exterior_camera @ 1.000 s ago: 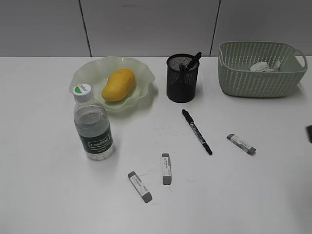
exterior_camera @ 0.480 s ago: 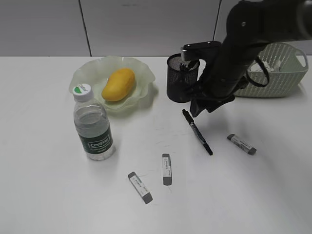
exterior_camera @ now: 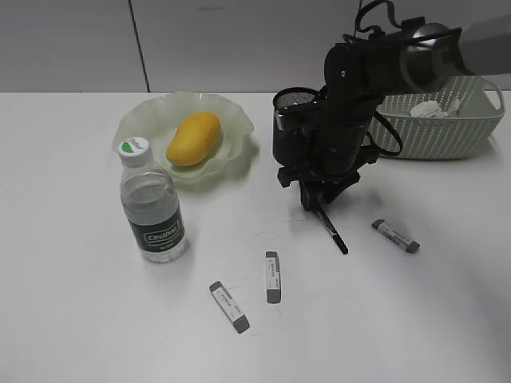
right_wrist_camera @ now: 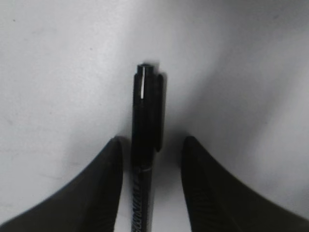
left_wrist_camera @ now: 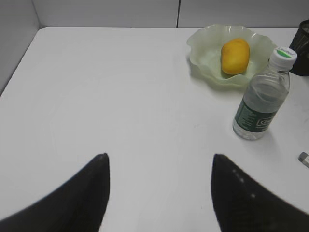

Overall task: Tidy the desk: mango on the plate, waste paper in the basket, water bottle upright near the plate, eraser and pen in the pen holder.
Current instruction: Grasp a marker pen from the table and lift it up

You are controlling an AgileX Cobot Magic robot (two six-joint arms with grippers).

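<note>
The black pen [exterior_camera: 334, 232] lies on the white desk [exterior_camera: 72, 311]. My right gripper [exterior_camera: 318, 199] is down over its upper end. In the right wrist view the pen [right_wrist_camera: 147, 111] lies between the open fingers [right_wrist_camera: 152, 145], closer to the left one, and is not clamped. Three grey erasers [exterior_camera: 394, 235] [exterior_camera: 272, 276] [exterior_camera: 229, 306] lie loose on the desk. The mango [exterior_camera: 196, 137] lies on the pale-green plate [exterior_camera: 136, 120]. The water bottle [exterior_camera: 153, 209] stands upright in front of the plate. The waste paper [exterior_camera: 431, 109] is in the green basket [exterior_camera: 415, 132]. My left gripper [left_wrist_camera: 159, 162] is open and empty.
The black mesh pen holder [exterior_camera: 287, 148] stands just behind my right gripper, partly hidden by the arm. The left wrist view shows the mango [left_wrist_camera: 235, 55], plate [left_wrist_camera: 203, 43], bottle [left_wrist_camera: 260, 101] and one eraser end [left_wrist_camera: 303, 158] at far right.
My right arm came in from the right, passed in front of the pen holder and dropped onto the pen's upper end. Nothing on the desk has moved.
</note>
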